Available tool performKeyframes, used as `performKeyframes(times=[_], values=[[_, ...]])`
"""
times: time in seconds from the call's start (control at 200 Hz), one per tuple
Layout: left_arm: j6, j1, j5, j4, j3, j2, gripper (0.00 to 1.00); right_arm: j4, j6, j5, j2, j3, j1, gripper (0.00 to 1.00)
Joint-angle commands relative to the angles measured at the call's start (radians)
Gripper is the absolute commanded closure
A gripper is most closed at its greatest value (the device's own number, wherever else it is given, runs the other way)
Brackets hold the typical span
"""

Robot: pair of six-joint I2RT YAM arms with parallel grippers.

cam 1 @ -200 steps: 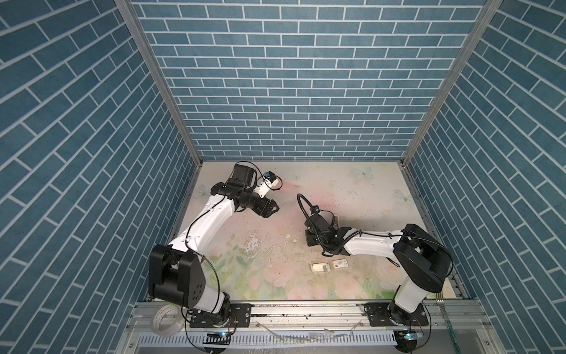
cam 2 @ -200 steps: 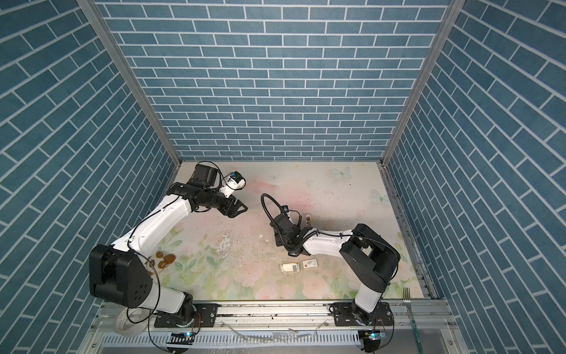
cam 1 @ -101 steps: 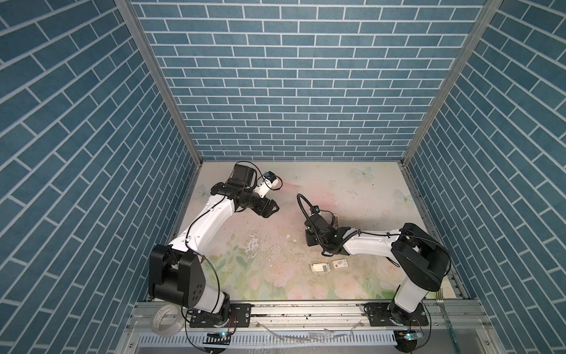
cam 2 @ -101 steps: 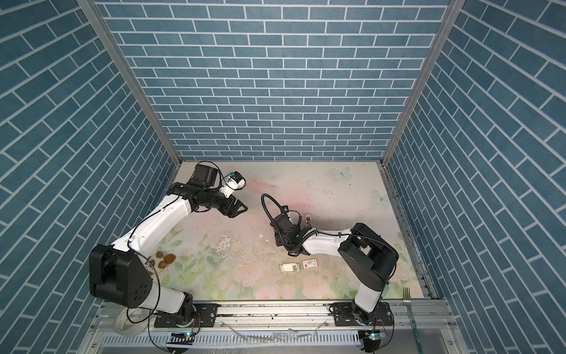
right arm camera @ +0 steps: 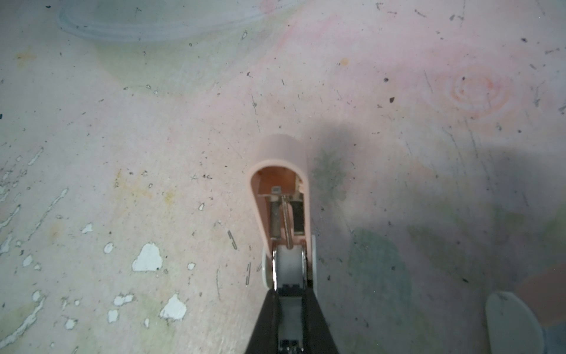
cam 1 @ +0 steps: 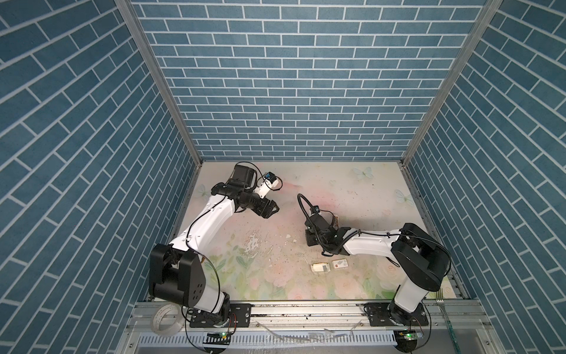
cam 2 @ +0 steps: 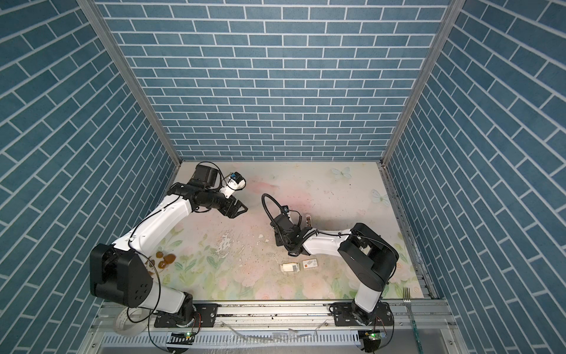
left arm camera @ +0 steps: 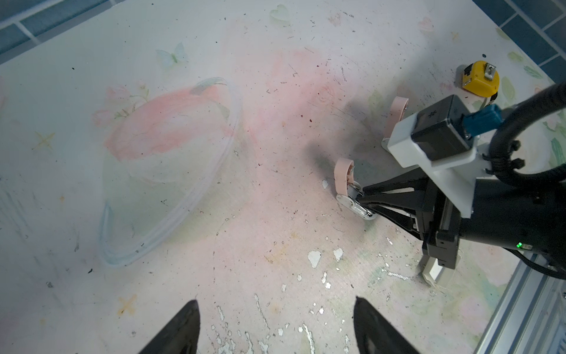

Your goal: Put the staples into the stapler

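Right gripper (right arm camera: 289,291) closed on metal magazine of pink stapler (right arm camera: 283,153), mid-table, right of centre. I see stapler opened out, spring and inner metal showing. Left gripper (cam 1: 273,210) hovers far left, claw spread, nothing in it. Staples (cam 1: 321,267) lie in white tray (cam 1: 314,268) on table, near side of right gripper, untouched. White sleeve (cam 1: 339,263) just right of tray.
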Motion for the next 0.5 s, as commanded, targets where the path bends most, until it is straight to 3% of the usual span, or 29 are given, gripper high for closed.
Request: performKeyframes(times=[0.0,0.495], values=[[0.011,0.007,0.014,-0.004,-0.014,0.012,0.20,0.014,0.021,-0.016,0.015,-0.019,-0.003,0.88],[0.012,0.008,0.010,-0.003,-0.015,0.014,0.20,0.026,0.021,-0.014,-0.002,-0.029,-0.004,0.88]])
